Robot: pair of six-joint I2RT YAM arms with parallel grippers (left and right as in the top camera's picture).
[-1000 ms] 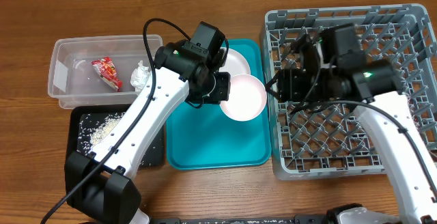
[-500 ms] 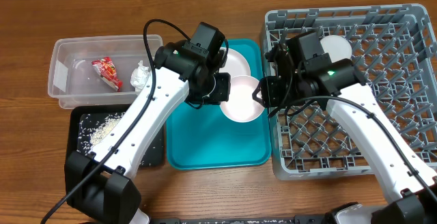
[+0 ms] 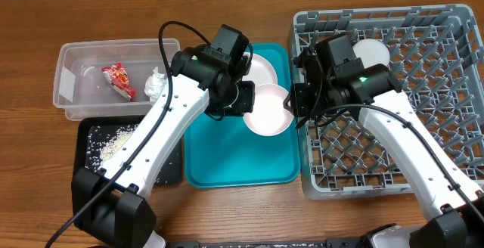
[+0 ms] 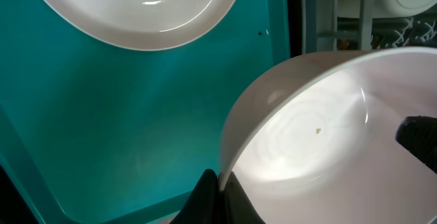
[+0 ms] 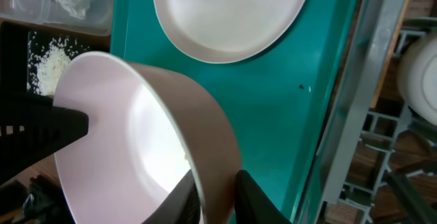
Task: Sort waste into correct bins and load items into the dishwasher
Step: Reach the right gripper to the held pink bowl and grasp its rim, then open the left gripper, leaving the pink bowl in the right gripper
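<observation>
A white bowl (image 3: 268,110) hangs above the flat teal tray (image 3: 227,165), held by my left gripper only. My left gripper (image 3: 246,99) is shut on its left rim, seen in the left wrist view (image 4: 218,195) on the bowl (image 4: 328,135). My right gripper (image 3: 292,104) is part open around the right rim; in the right wrist view (image 5: 217,198) its fingers straddle the bowl's (image 5: 136,135) wall. A white plate (image 3: 259,68) lies on the tray's far end. Another white dish (image 3: 370,51) sits in the grey rack (image 3: 393,165).
The clear tub (image 3: 91,55) at left holds the red wrapper (image 3: 118,80) and white napkin (image 3: 155,85). The black tray (image 3: 87,165) in front of it holds white rice crumbs (image 3: 113,144). The rack's left wall stands just right of the bowl.
My right arm has swung left from over the rack to the bowl's right rim and partly closed around it, uncovering the dish in the rack. The left arm and bowl have stayed put.
</observation>
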